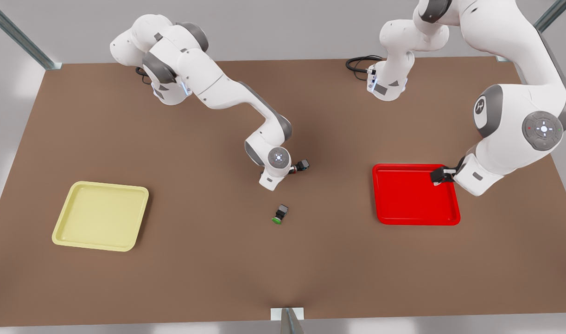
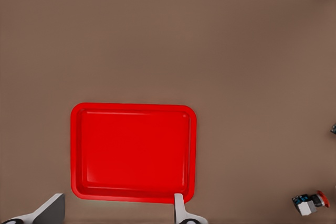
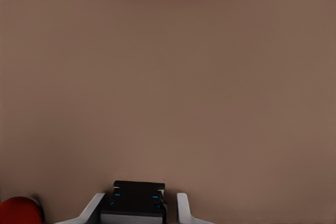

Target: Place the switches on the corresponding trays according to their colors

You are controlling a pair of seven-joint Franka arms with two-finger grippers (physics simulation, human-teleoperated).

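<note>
a small black boxy switch is seen clamped between the fingers of the right gripper (image 3: 137, 208), held near the middle of the brown table (image 1: 218, 278), toward its far edge. a second black switch (image 1: 280, 214), capped green as rendered, is seen lying on its side on the table, just nearer the near edge than that gripper and apart from it. the pale yellow tray (image 1: 65, 227) is set toward one side edge and the red tray (image 1: 382, 218) toward the other, both shallow, square and round-cornered. wide bare table is left between the trays and along the near edge. the left gripper (image 2: 115, 211) is held over the red tray's far edge, its fingers spread wide with nothing between them.
</note>
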